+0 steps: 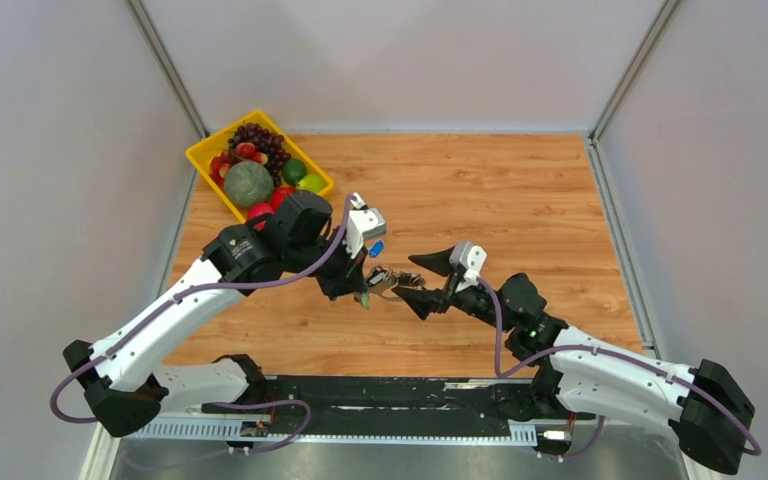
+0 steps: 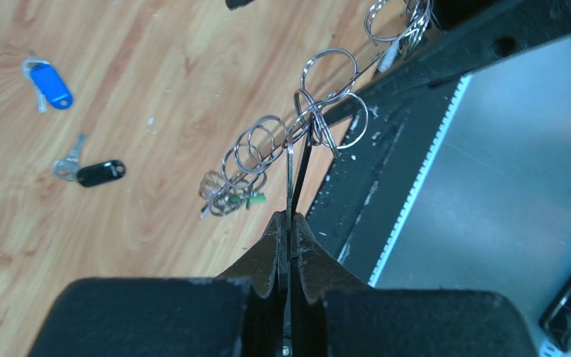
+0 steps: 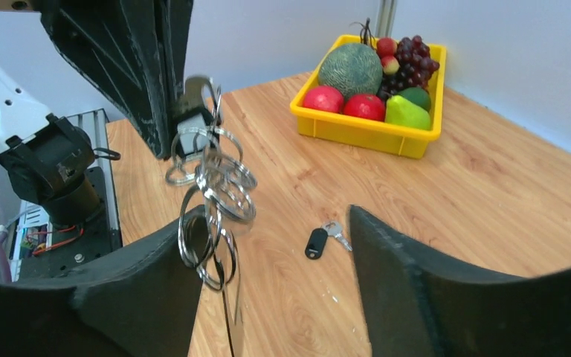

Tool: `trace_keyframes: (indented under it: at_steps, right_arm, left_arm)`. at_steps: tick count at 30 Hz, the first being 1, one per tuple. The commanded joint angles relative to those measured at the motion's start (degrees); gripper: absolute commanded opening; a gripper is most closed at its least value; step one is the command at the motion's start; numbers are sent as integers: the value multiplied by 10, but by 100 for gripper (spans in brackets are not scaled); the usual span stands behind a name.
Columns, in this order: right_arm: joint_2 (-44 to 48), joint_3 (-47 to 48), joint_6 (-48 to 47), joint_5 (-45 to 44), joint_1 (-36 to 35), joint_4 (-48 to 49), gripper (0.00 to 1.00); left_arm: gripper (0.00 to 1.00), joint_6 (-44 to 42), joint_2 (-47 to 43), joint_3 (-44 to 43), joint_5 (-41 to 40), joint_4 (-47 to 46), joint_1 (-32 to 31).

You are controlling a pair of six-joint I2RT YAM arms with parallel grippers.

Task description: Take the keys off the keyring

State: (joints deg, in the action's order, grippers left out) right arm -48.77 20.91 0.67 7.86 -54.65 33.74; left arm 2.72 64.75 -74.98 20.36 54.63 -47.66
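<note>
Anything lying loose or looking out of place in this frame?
Two tagged keys lie loose on the table: a blue-tagged key and a black-tagged key. Likely already removed, not spilled. The ring chain hangs from the left gripper.

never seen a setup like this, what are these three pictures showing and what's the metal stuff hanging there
Two robot arms are bolted at the near edge of a wooden table. One picture looks down from above; the other two come from cameras on each arm's wrist.

The left claw is pinched shut on a dangling chain of linked metal rings, which hangs in the air. The right claw is open, right beside that chain, holding nothing.

On the table lie a key with a blue tag and a key with a black tag, both apart from the rings. A yellow tray of fruit sits in the far corner.
</note>
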Motion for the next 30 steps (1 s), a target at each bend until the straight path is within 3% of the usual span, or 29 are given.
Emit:
trace_keyframes:
  at_steps: [1, 3, 6, 7, 11, 18, 20, 24, 28, 30]
  right_arm:
    - [13, 35, -2, 46, 1, 23, 62]
    - [18, 39, 0, 60, 1, 15, 44]
    - [27, 54, 0, 72, 1, -8, 4]
    - [30, 61, -2, 73, 2, -22, 0]
    - [40, 121, -3, 65, 2, -126, 0]
    - [-24, 287, -30, 71, 2, -394, 0]
    - [-41, 323, -33, 60, 2, -456, 0]
    - [-54, 346, -44, 64, 2, -494, 0]
    - [-52, 349, -64, 63, 2, -495, 0]
    - [-52, 351, -73, 63, 2, -495, 0]
  left_arm:
    - [0, -4, -21, 15, 82, -30, -2]
    - [0, -9, -25, 19, 85, -33, -2]
    - [0, -16, -34, 34, 87, -52, -2]
    - [0, -18, -37, 38, 83, -57, -2]
    - [1, -26, -61, 81, 70, -107, -2]
    - [4, -2, -166, 262, 94, -364, -1]
    - [9, 13, -187, 301, 93, -423, -1]
    - [43, 61, -218, 372, 95, -529, -2]
    - [62, 77, -231, 412, 97, -626, -2]
    - [66, 72, -233, 417, 91, -636, -1]
